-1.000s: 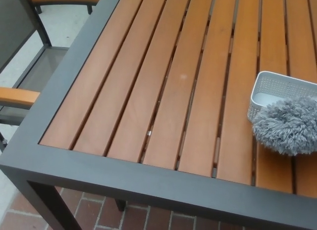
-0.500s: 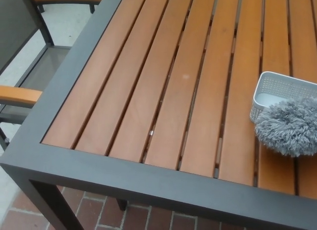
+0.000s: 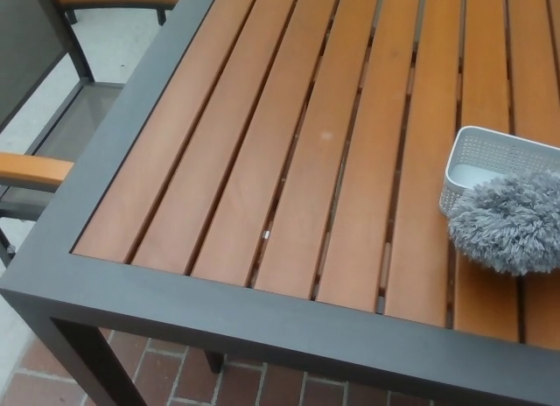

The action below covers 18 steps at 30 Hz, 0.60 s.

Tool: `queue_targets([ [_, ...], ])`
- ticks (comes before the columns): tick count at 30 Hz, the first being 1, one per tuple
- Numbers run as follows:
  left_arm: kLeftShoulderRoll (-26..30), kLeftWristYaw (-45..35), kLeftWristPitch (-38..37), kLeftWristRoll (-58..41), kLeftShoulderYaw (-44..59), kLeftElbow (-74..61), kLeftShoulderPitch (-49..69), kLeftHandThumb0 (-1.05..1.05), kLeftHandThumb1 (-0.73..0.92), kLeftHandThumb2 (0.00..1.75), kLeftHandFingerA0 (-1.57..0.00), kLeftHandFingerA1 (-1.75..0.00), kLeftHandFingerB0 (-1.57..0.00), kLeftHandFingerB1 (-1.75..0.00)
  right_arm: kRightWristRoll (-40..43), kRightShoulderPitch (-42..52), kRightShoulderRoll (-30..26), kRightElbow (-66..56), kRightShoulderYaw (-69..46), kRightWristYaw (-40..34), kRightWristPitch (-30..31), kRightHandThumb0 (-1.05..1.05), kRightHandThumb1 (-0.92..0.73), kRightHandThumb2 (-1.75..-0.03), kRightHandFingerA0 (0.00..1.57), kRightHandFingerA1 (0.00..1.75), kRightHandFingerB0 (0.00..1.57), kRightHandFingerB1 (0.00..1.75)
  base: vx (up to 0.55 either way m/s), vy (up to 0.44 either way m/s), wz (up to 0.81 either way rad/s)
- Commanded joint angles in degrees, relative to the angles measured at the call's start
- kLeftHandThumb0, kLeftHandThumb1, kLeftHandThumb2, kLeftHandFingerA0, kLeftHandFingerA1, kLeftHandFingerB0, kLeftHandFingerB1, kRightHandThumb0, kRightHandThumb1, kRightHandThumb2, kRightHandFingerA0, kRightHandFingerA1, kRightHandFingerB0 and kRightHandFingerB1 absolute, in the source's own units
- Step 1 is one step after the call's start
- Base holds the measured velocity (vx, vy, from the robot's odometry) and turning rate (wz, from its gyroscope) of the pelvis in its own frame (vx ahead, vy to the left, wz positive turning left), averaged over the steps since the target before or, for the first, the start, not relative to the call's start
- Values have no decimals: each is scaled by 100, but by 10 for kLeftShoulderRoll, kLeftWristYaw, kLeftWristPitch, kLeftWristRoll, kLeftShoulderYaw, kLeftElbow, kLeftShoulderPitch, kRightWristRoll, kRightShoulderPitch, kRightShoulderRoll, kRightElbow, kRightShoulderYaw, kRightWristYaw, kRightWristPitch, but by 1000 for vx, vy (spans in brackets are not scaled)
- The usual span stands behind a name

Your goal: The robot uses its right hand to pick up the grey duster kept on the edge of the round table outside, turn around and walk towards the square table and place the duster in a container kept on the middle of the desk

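Grey duster (image 3: 512, 224), a fluffy microfibre head, sits at the right edge of the head view, overlapping the near rim of a white perforated plastic container (image 3: 479, 154) and hanging partly over the slats in front of it. Its right side runs out of frame, so whether it is held or lying free cannot be told. Neither robot hand shows, so their state cannot be told either. The container stands on a square table (image 3: 262, 318) with a dark grey metal frame and reddish-brown wooden slats. No brand, label or writing is legible anywhere. At the left stand grey mesh chairs (image 3: 35, 38) with orange wooden armrests (image 3: 31, 170). Red brick paving (image 3: 175, 380) shows below the table's near edge.
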Motion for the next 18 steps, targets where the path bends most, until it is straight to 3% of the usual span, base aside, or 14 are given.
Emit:
queue_targets([
  [1, 31, -35, -47, -48, 40, 0, 1, -56, 30, 77, -116, -78, -96, -79, 125, 184, 53, -89, -628, -42, 56, -63, -59, -60, 3, 37, 13, 33, 0, 0, 0],
  [3, 31, -35, -47, -48, 41, 0, 1, -56, 30, 77, -116, -78, -96, -79, 129, 188, 53, -90, -628, -43, 56, -63, -59, -60, 3, 37, 13, 33, 0, 0, 0],
  [4, 32, -38, -53, -54, 47, 5, -7, -72, 39, 67, -116, -80, -105, -79, 152, 218, 95, -46, -662, -164, 2, -55, -72, -61, 69, 67, 36, 43, 0, 0, 0],
  [5, 32, -38, -53, -54, 47, 5, -7, -72, 39, 67, -116, -80, -105, -79, 152, 218, 95, -46, -662, -164, 2, -55, -72, -61, 69, 67, 36, 43, 0, 0, 0],
  [6, 32, -38, -67, -61, 55, 14, -20, -73, 40, 68, -115, -82, -106, -79, 192, 280, 176, 24, -718, -367, -106, -57, -74, -62, 71, 75, 34, 48, 0, 0, 0],
  [9, 31, -38, -69, -59, 56, 15, -21, -73, 40, 68, -115, -82, -106, -79, 197, 290, 184, 26, -722, -377, -120, -57, -74, -62, 71, 75, 34, 48, 0, 0, 0],
  [10, 29, -37, -67, -64, 62, 15, -31, -74, 43, 71, -106, -91, -96, -85, 169, 336, 227, 83, -691, -492, -254, -48, -74, -62, 59, 86, 33, 57, 0, 0, 0],
  [11, 27, -36, -66, -67, 66, 15, -39, -74, 43, 71, -106, -91, -96, -85, 148, 371, 259, 126, -669, -577, -354, -48, -74, -62, 59, 86, 33, 57, 0, 0, 0],
  [13, 24, -35, -64, -71, 73, 15, -51, -74, 43, 74, -105, -91, -96, -86, 79, 433, 300, 167, -606, -702, -476, -53, -75, -62, 58, 80, 38, 50, 0, 0, 0],
  [14, 21, -35, -61, -73, 76, 12, -58, -74, 43, 74, -105, -91, -96, -86, 19, 467, 308, 168, -552, -755, -500, -53, -75, -62, 58, 80, 38, 50, 0, 0, 0],
  [18, 20, -35, -60, -74, 77, 9, -61, -74, 43, 74, -105, -91, -96, -86, 3, 476, 305, 172, -536, -779, -505, -53, -75, -62, 58, 80, 38, 50, 0, 0, 0],
])
